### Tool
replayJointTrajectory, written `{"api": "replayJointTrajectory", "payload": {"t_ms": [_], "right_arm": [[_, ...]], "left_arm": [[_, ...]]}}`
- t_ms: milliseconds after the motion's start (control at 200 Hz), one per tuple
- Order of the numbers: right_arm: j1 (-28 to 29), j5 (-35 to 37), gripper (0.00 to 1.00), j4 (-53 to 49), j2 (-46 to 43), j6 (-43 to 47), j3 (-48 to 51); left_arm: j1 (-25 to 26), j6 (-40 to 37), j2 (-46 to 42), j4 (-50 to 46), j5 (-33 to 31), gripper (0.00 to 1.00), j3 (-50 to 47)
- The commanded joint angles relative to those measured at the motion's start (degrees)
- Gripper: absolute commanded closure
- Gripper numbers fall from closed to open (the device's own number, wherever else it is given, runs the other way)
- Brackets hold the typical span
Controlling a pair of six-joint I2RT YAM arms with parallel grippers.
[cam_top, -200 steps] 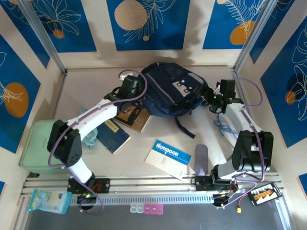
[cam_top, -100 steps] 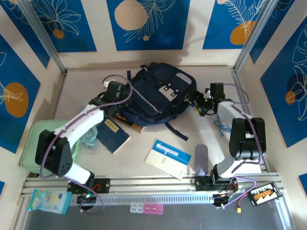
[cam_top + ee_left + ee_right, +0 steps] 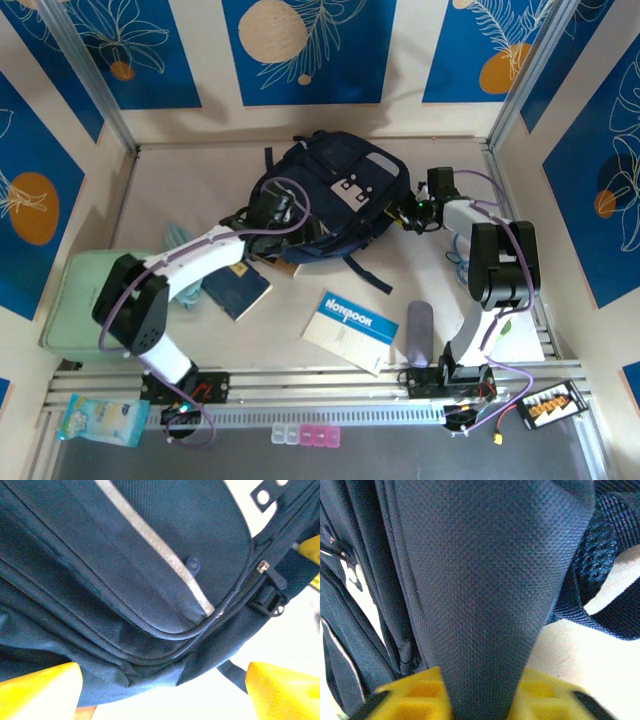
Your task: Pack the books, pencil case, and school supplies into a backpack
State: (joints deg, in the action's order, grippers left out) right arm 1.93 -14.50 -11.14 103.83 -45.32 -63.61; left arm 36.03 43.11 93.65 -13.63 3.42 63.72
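Top view:
- The backpack (image 3: 335, 190) lies at the far middle of the tabletop (image 3: 180, 180).
- My left claw (image 3: 283, 212) is at its near-left edge.
- My right claw (image 3: 405, 212) is against its right side.
- The brown book (image 3: 288, 265) lies partly tucked under the backpack's near edge.
- The navy book (image 3: 238, 285) lies beside my left arm.
- The notebook (image 3: 350, 330) lies flat toward the front.
- The pencil case (image 3: 419, 335) is just to its right, apart from it.

Left wrist view:
- My two yellow fingertips (image 3: 40, 690) are spread wide and hold nothing.
- The backpack's bulging lower edge with its pale stripe (image 3: 150, 540) sits just ahead of them.

Right wrist view:
- My fingers (image 3: 415, 697) are pressed in on a fold of the backpack's navy fabric, pinching it.
- A woven strap (image 3: 600, 545) hangs at the right.
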Motion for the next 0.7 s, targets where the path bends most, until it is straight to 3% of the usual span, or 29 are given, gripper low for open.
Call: {"api": "replayJointTrajectory", "payload": {"t_ms": [0,125,410,505,695], "right_arm": [[0.3,1.0,0.88,-0.4,-1.2,1.1,2.6],[0.2,0.8,0.95,1.1,-3.2,0.0,6.0],[0.9,-3.6,0.96,6.2,-7.9,-5.1,12.2],[1.0,-4.5,0.97,6.3,-9.1,-6.8,11.5],[0.9,-4.7,0.98,6.0,-13.4,-10.7,9.7]], "left_arm": [[-0.5,0.5,3.0,1.6,1.3,0.16,2.5],[-1.7,-1.7,7.8,0.9,0.7,0.16,6.0],[-5.4,-7.2,14.9,0.1,-2.8,0.16,12.7],[-5.2,-10.1,12.2,-3.3,-4.1,0.15,14.0],[-2.2,-15.0,1.3,-9.2,-7.2,0.03,9.2]]}}
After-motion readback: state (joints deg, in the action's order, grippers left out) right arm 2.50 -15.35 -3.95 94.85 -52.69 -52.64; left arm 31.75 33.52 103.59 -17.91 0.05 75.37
